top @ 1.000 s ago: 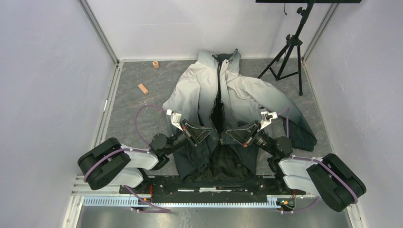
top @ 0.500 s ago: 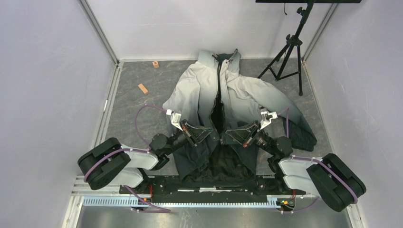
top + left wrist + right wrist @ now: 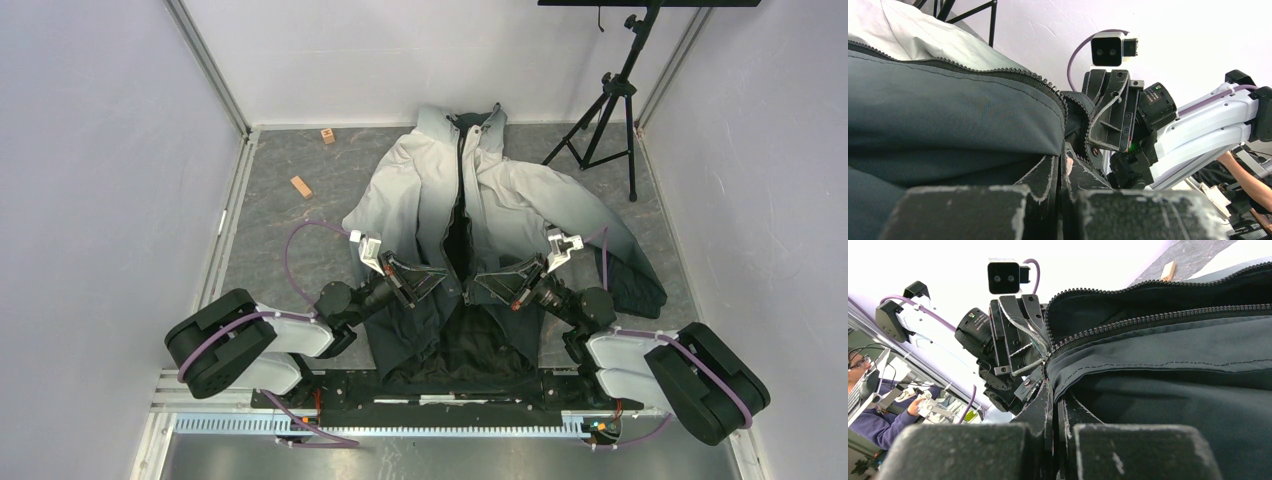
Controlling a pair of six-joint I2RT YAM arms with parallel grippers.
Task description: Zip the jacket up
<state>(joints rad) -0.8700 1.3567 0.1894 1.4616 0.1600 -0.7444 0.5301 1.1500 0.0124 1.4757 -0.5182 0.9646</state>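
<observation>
The jacket (image 3: 420, 190) lies flat on the grey floor, pale collar at the far end and black hem by the arm bases. Its dark centre zipper (image 3: 461, 165) is undone, its sides close together near the collar, and gapes open lower down. My left gripper (image 3: 443, 283) and right gripper (image 3: 481, 286) meet at the open front, almost tip to tip. In the left wrist view the left gripper (image 3: 1062, 161) is shut on the jacket's toothed edge (image 3: 1013, 75). In the right wrist view the right gripper (image 3: 1053, 396) is shut on the other toothed edge (image 3: 1148, 320).
A black tripod (image 3: 610, 110) stands at the far right, its feet beside the jacket's right sleeve. Two small wooden blocks (image 3: 301, 186) (image 3: 327, 135) lie on the floor at the far left. White walls close in on both sides and the back.
</observation>
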